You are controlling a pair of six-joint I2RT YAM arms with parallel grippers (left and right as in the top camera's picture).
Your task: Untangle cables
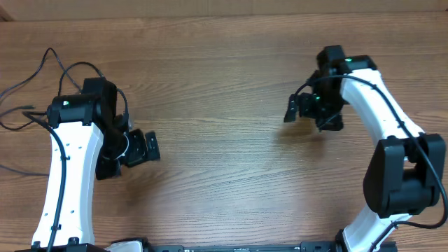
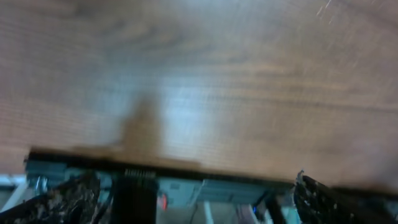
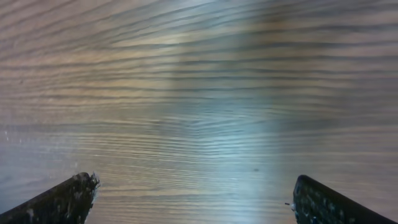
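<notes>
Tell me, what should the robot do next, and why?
Probably swing the left gripper toward the thin black cables by the left edge of the table: both it and the right gripper are open and empty, and the right wrist view shows only bare wood.

The table (image 1: 224, 84) is warm brown wood with fine darker grain streaks, paling to a glossy bluish-white sheen in the wrist views. The left arm (image 1: 70, 175) and right arm (image 1: 381, 105) are white with black joints, with a small green light (image 1: 66, 103) on the right one. Their jaws are black flecked with pale speckles, and the cables (image 1: 26, 108) by the table's left edge are thin and black.
</notes>
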